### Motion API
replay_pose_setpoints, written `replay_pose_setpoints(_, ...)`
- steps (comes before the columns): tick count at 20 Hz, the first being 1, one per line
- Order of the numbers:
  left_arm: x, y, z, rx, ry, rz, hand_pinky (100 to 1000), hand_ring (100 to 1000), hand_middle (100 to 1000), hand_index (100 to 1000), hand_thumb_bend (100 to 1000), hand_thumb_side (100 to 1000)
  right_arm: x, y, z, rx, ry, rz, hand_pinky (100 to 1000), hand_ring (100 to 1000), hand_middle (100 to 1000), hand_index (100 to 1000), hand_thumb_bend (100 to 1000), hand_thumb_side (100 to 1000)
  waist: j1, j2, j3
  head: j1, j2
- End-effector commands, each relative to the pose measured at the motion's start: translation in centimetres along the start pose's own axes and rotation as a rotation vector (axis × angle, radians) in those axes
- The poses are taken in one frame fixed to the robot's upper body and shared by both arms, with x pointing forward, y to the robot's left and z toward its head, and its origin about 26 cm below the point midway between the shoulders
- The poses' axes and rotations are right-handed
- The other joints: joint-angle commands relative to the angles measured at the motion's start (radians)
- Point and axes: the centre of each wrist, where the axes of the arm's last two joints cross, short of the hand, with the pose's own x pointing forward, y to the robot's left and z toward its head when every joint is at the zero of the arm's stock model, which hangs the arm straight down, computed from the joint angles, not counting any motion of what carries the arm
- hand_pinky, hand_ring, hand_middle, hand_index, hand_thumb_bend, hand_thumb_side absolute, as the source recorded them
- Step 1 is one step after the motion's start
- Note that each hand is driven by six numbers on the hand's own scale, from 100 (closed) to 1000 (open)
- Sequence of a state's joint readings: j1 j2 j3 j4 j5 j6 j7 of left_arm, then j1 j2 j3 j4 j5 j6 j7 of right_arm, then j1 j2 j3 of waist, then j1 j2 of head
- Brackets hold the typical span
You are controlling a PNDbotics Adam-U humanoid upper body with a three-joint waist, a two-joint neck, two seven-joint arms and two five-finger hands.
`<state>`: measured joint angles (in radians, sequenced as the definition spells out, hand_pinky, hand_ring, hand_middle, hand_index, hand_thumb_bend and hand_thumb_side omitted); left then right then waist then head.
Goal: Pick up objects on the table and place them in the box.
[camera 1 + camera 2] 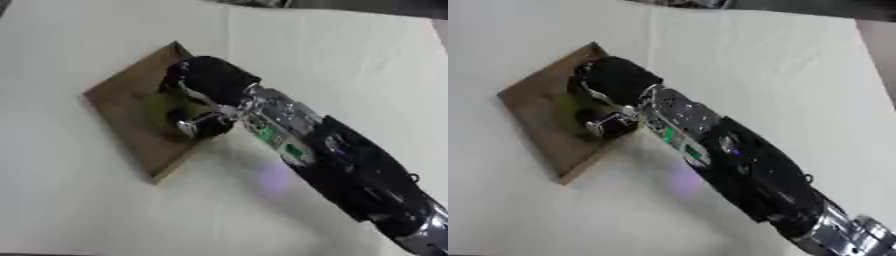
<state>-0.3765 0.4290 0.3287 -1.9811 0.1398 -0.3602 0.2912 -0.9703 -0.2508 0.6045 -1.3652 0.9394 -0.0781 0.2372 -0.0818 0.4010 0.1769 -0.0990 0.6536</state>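
Observation:
A flat brown box (127, 117) lies askew on the white table, left of centre. My right arm comes in from the lower right and its hand (214, 80) hangs over the box's right half. A yellow-green object (164, 107) shows under the palm, inside the box, and the fingers and thumb (199, 125) curl round it. The hand hides most of the object, so I cannot make out its shape. My left hand shows in neither view.
The white cloth-covered table (79, 200) spreads all around the box. A faint purple patch (273, 177) lies on the cloth just below the forearm. The table's far edge runs along the top right, with dark floor beyond it.

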Motion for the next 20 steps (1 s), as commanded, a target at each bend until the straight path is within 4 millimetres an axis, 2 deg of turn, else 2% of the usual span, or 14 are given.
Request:
replay_pose_setpoints(1, 0.7, 0.1, -0.7, -0.016, -0.033, -0.001, 626, 685, 636, 809, 100, 597, -0.6, -0.8, 0.1, 0.006, -0.009, 0.012, 841, 880, 807, 926, 100, 252, 0.011, -0.022, -0.002, 0.001, -0.009)
replay_pose_setpoints(6, 0.7, 0.2, -0.7, -0.021, -0.029, -0.006, 626, 685, 637, 809, 100, 596, -0.8, -3.4, 1.4, -0.035, -0.004, 0.052, 874, 912, 824, 947, 100, 197, 0.011, -0.025, -0.009, 0.008, -0.007)
replay_pose_setpoints(10, 0.6, 0.2, -0.6, -0.024, -0.027, -0.01, 626, 685, 637, 809, 100, 596, -0.8, -6.6, 3.2, -0.129, 0.016, 0.07, 873, 911, 823, 943, 100, 158, 0.011, -0.028, -0.015, 0.015, -0.007)
replay_pose_setpoints(13, 0.6, 0.3, -0.6, -0.027, -0.025, -0.015, 627, 686, 638, 809, 100, 596, -0.9, -10.5, 5.6, -0.297, 0.028, 0.047, 866, 901, 820, 937, 100, 100, 0.012, -0.032, -0.021, 0.023, -0.008)
replay_pose_setpoints(16, 0.6, 0.4, -0.5, -0.026, -0.024, -0.02, 627, 686, 638, 809, 100, 596, -0.9, -14.1, 8.5, -0.471, 0.041, -0.018, 867, 896, 813, 936, 100, 100, 0.014, -0.034, -0.027, 0.031, -0.011)
replay_pose_setpoints(20, 0.6, 0.5, -0.5, -0.024, -0.024, -0.025, 626, 686, 638, 809, 100, 596, -1.2, -17.1, 12.1, -0.639, 0.066, -0.099, 865, 885, 801, 931, 100, 100, 0.015, -0.035, -0.034, 0.041, -0.017)
